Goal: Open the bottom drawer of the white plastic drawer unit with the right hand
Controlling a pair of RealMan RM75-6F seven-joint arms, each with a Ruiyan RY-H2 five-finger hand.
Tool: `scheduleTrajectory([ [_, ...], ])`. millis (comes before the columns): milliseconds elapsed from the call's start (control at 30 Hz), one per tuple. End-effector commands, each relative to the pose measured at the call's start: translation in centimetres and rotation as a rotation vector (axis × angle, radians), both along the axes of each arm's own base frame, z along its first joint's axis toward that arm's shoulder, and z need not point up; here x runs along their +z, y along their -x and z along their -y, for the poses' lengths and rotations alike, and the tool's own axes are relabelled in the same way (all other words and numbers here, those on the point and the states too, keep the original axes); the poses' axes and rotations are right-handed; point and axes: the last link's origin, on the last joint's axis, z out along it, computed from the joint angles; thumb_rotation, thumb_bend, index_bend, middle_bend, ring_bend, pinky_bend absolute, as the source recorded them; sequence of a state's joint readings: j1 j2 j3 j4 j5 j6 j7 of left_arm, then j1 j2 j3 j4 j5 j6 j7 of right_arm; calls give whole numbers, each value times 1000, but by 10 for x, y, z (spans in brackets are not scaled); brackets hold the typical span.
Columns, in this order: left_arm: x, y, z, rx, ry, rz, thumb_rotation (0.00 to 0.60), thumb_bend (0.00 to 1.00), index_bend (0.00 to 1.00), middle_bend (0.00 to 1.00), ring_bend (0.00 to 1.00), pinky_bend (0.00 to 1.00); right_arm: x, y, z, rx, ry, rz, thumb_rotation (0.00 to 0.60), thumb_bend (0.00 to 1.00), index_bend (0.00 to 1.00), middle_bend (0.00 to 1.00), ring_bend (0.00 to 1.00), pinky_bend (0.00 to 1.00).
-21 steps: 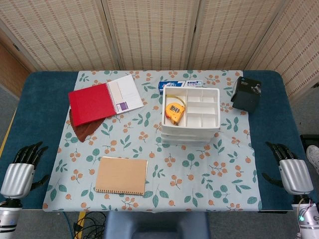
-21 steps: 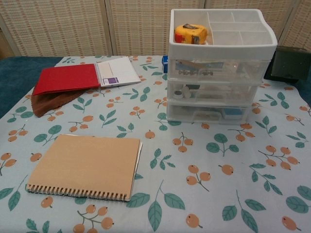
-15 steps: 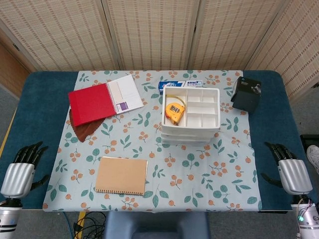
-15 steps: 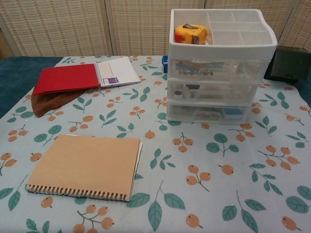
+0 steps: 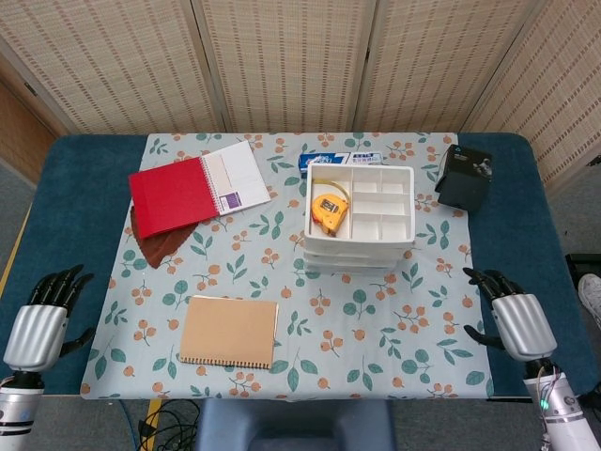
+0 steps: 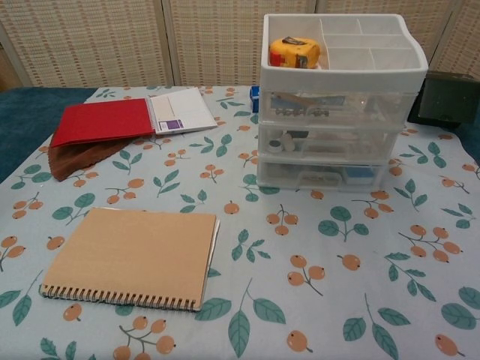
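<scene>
The white plastic drawer unit (image 5: pixel 360 218) (image 6: pixel 337 97) stands on the floral cloth right of centre, with three clear drawers, all pushed in. Its bottom drawer (image 6: pixel 324 178) faces me and holds small items. A yellow tape measure (image 5: pixel 329 212) (image 6: pixel 294 52) lies in the top tray. My right hand (image 5: pixel 513 318) hovers at the table's right front, fingers apart and empty, well to the right of and nearer me than the unit. At the left front corner my left hand (image 5: pixel 42 319) is empty with spread fingers. Neither hand shows in the chest view.
A tan spiral notebook (image 5: pixel 229 331) (image 6: pixel 133 256) lies at the front left. A red notebook (image 5: pixel 195 189) over a brown cloth (image 5: pixel 156 246) sits at the back left. A black box (image 5: pixel 464 178) stands right of the unit, a blue-white box (image 5: pixel 338 159) behind it.
My right hand has moved left and forward, in toward the cloth's right edge. The left hand has barely shifted. The drawers have not moved.
</scene>
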State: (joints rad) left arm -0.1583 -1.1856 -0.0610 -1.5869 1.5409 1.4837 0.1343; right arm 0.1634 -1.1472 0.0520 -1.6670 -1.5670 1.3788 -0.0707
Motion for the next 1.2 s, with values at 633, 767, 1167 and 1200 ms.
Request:
scheduleTrajectory([
  [633,2,7,3,22,0,1,600,168,154,115,118,127,-107,-69,40,-198,-442,642,600,511,109,850,917,1000],
  [767,2,7,3,18,3,2,600,167,154,115,118,127,-124,-76,48,-275,-509,780,600,536,109,860,927,1000],
  [1167,4,10,4,27,-8,9,600,168,154,115,118,127,-162,-89,68,-377,-546,986,600,582,109,860,931,1000],
  [1200,4,11,4,28,-7,8,600,167,154,115,118,127,-165,-90,69,-377,-538,993,600,582,109,859,931,1000],
])
